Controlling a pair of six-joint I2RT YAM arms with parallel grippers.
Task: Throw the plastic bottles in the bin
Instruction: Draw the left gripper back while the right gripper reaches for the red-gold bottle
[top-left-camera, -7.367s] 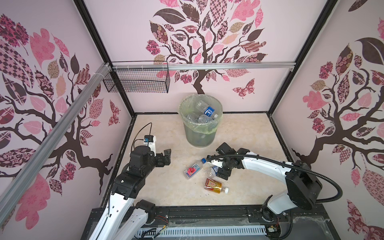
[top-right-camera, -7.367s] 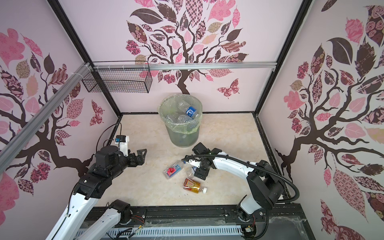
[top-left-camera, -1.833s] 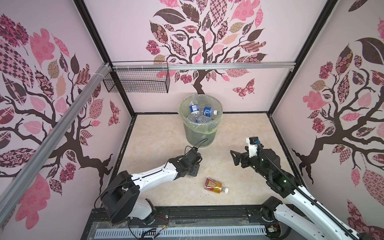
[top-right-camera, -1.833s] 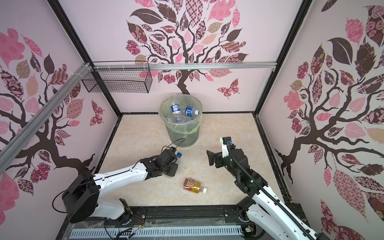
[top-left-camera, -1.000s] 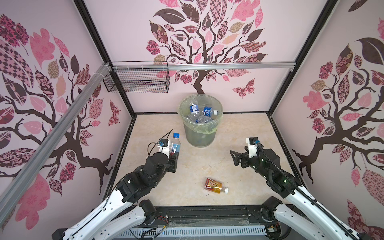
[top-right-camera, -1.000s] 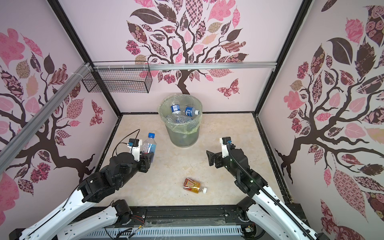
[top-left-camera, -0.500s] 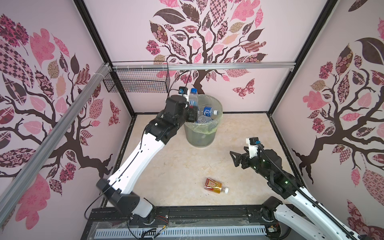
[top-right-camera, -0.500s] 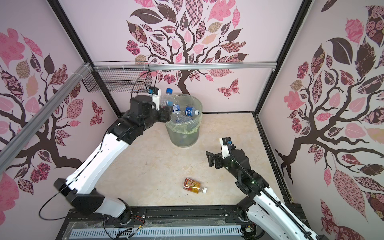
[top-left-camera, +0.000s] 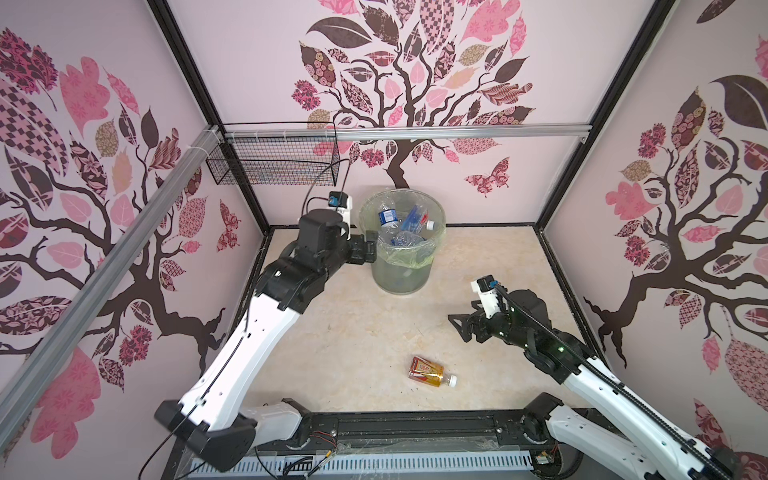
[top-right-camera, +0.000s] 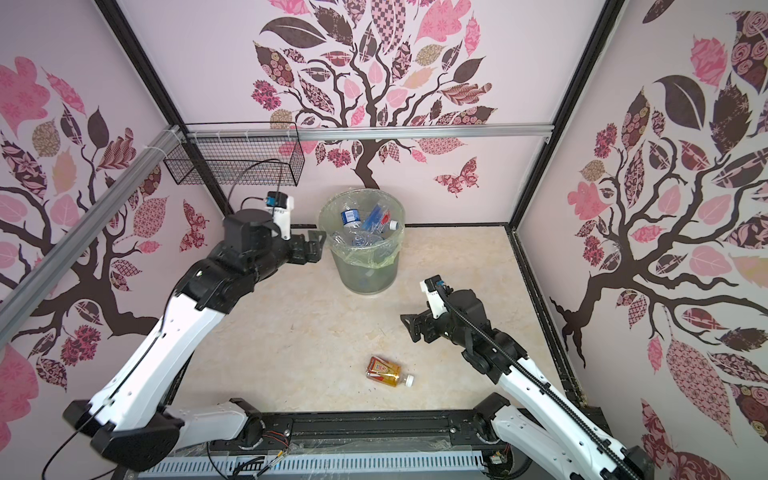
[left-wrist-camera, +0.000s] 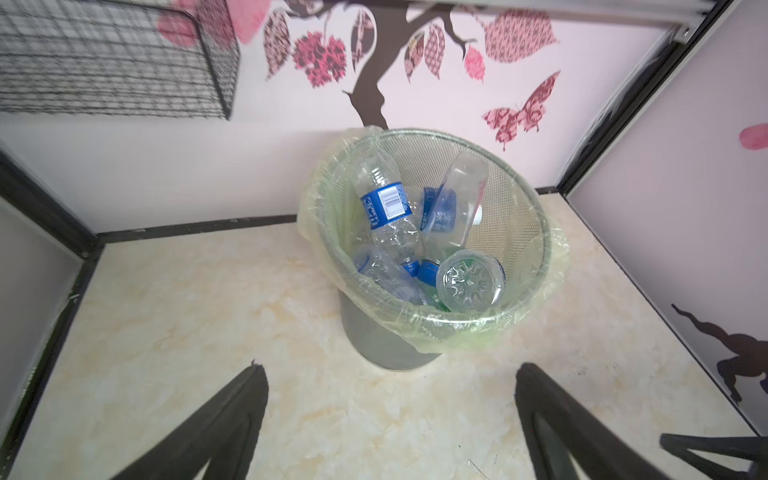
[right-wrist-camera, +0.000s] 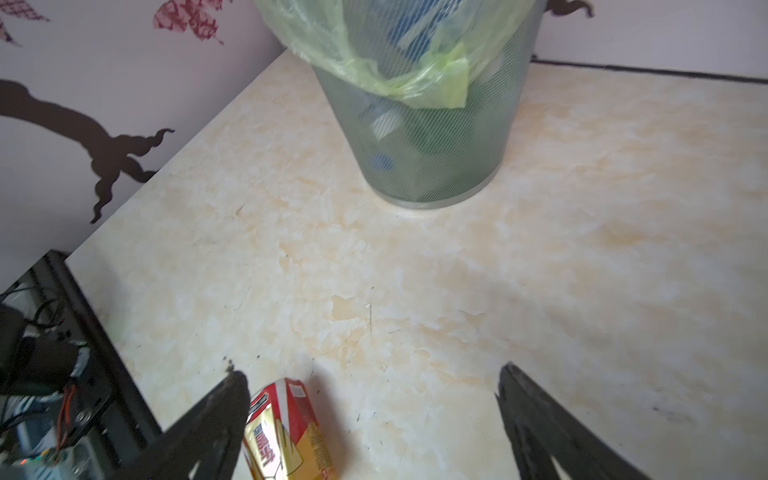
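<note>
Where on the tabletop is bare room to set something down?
Free: the patch between the bin, the amber bottle and the left wall; also the strip from the bin to the right wall. Crowded: inside the bin, heaped with bottles.

- Left arm (top-left-camera: 249, 340) and right arm (top-left-camera: 602, 386): long white shells with bulky black joints.
- Black bases sit on a black rail (top-left-camera: 415, 428).
- Each wrist has a small white camera block (top-left-camera: 340, 203) with a blue plug.
- Thin black cable (top-left-camera: 328, 168) on the left arm; ribbed black hose (top-right-camera: 482, 331) along the right.
- Fingers (left-wrist-camera: 224, 424): flat black wedges, tapering.
</note>
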